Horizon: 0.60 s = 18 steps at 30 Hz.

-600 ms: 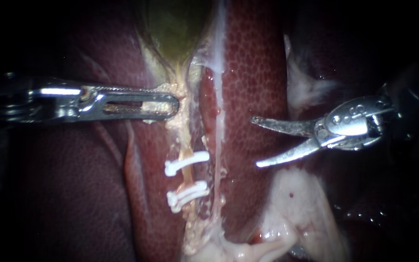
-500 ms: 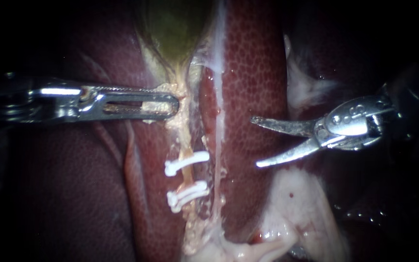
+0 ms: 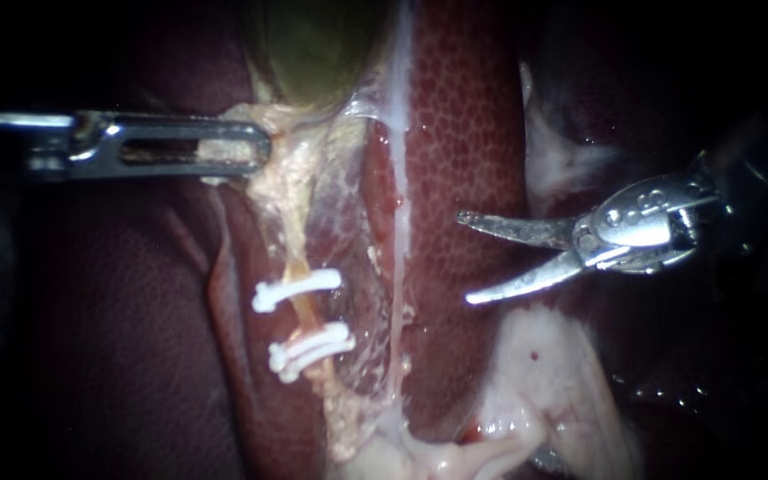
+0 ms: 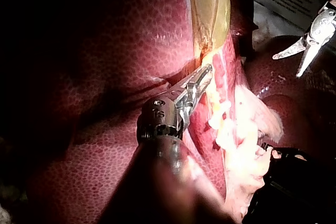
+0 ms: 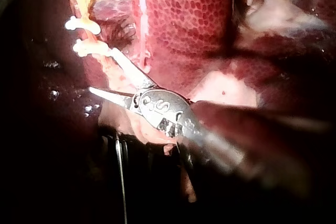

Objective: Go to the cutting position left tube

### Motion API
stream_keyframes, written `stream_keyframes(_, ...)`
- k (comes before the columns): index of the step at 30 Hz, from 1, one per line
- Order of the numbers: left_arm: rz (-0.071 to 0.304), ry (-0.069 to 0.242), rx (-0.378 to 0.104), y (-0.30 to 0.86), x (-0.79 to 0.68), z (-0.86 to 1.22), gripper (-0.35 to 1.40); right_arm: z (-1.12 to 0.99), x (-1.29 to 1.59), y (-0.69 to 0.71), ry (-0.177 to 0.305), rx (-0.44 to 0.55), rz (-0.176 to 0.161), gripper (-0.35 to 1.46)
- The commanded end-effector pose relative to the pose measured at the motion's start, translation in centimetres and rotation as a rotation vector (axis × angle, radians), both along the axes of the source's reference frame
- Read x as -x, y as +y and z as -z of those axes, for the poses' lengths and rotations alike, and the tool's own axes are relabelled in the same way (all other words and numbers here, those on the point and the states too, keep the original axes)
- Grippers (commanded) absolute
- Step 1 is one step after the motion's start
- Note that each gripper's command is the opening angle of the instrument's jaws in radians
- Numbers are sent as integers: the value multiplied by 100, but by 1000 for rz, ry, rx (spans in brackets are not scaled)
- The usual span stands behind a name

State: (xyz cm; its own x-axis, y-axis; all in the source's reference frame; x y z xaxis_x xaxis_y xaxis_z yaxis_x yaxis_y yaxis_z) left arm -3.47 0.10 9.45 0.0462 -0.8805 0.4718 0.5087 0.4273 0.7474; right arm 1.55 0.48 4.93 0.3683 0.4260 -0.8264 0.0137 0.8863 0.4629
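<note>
Left instrument [image 3: 255, 147]: slotted steel hand pinched on pale, ragged tissue [image 3: 291, 178] just below the olive gallbladder [image 3: 317, 53]. Left tube [image 3: 306, 311]: thin, tan-orange, running down from that tissue and crossed by two white clips, upper [image 3: 297, 289] and lower [image 3: 310, 349]; the lower one looks doubled. Right instrument [image 3: 468, 258]: hand is two slim, pointed metal blades, spread wide with nothing between them. They sit over the mottled dark-red liver [image 3: 464, 133], well apart from the tube and roughly level with the upper clip.
</note>
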Motion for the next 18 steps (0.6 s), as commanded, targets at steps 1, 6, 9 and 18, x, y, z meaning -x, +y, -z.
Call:
stream_keyframes(1,1,0,2,0,-1,1,-35,0,0,0,-1,0,-1,143)
stream_keyframes(6,1,1,3,-1,-2,1,-35,0,-2,0,-1,0,-1,143)
stream_keyframes(9,1,1,3,-1,-2,1,-35,0,-2,0,-1,0,-1,143)
stream_keyframes(18,1,2,4,-3,-1,0,-35,-27,-20,-15,21,-2,27,143)
